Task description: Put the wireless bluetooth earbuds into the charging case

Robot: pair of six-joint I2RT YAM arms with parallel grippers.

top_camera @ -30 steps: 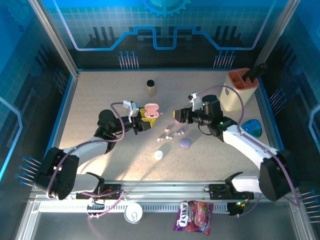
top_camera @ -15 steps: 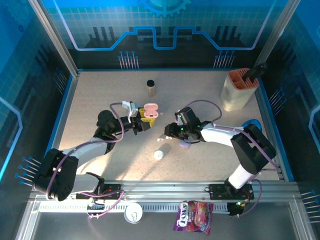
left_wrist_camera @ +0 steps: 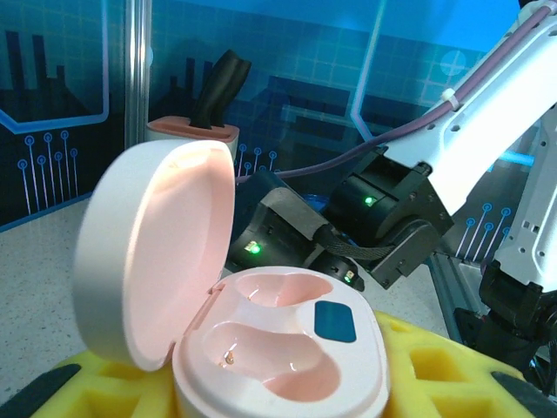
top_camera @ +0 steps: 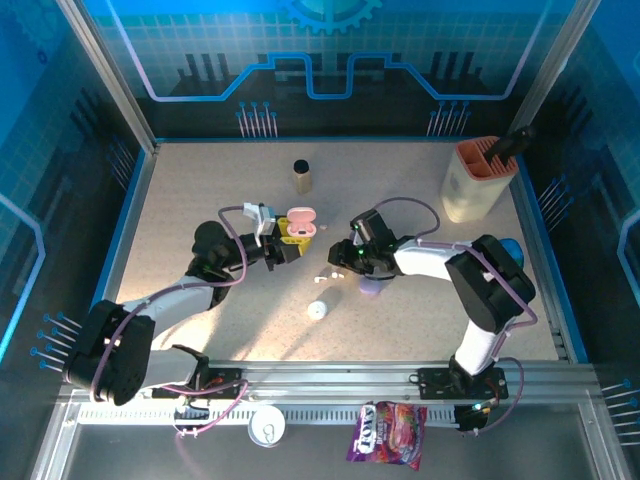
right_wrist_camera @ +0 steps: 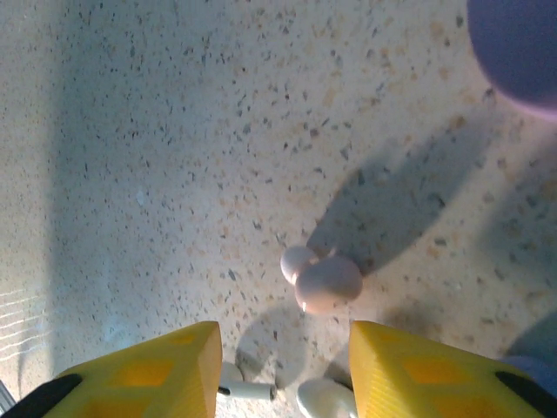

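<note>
The right gripper (right_wrist_camera: 283, 338) hangs low over the speckled table (right_wrist_camera: 174, 131), yellow jaws parted and gripping nothing. White earbuds (right_wrist_camera: 326, 396) lie between its fingertips, a pale pink earbud (right_wrist_camera: 322, 283) just ahead of the gap, and a purple case (right_wrist_camera: 518, 43) farther out. The left gripper (left_wrist_camera: 278, 383) has its jaws clamped on the pink charging case (left_wrist_camera: 278, 348), lid (left_wrist_camera: 157, 244) raised.

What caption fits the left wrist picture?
Open pink charging case, sockets empty, gripped by the yellow-padded left gripper.

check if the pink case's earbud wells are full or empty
Empty: the open pink charging case shows both wells bare, nothing seated in either.
</note>
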